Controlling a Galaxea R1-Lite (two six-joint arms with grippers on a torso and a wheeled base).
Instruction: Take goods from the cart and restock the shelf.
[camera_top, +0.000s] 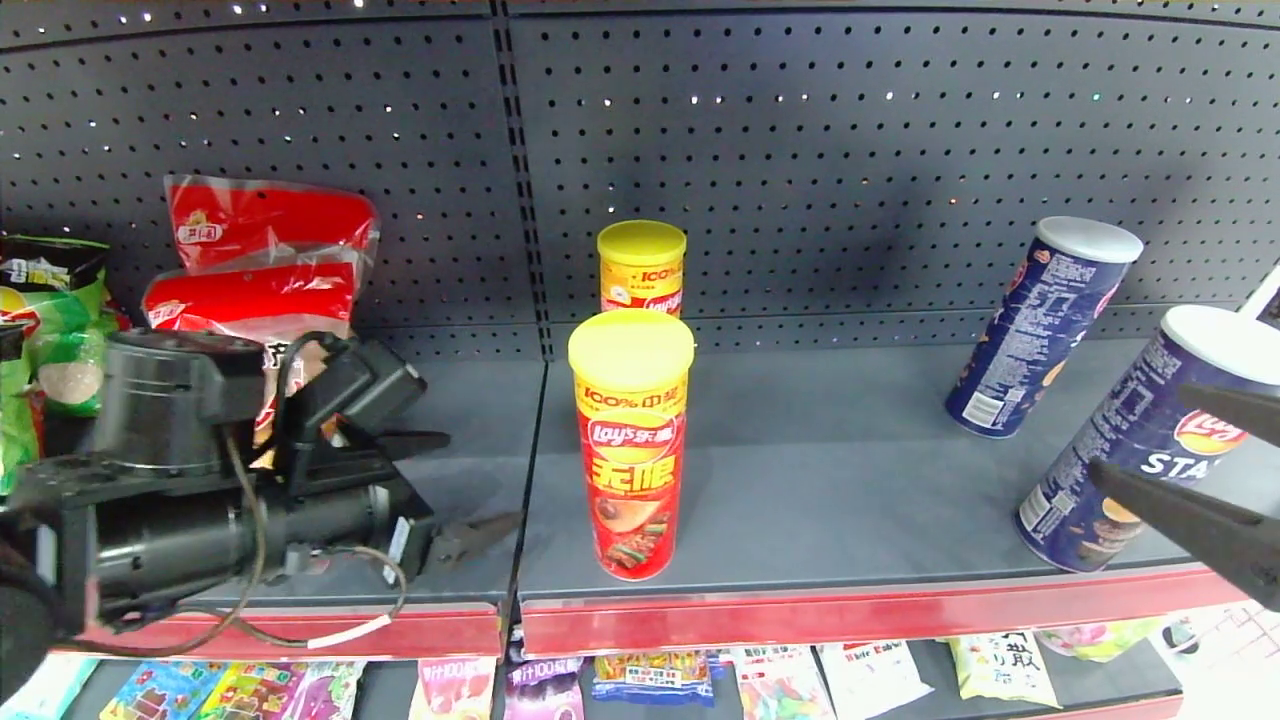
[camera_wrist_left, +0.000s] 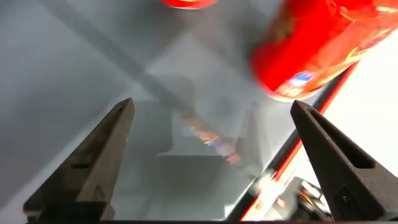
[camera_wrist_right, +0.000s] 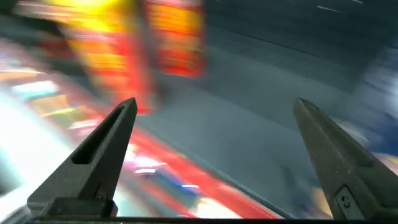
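My right jaws, open, were just beside the nearer dark blue white-lidded crisp tube standing nearly upright, while my open left jaws were well apart.

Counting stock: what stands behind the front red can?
A second yellow-lidded red can, upright near the pegboard. The front can hides its lower part.
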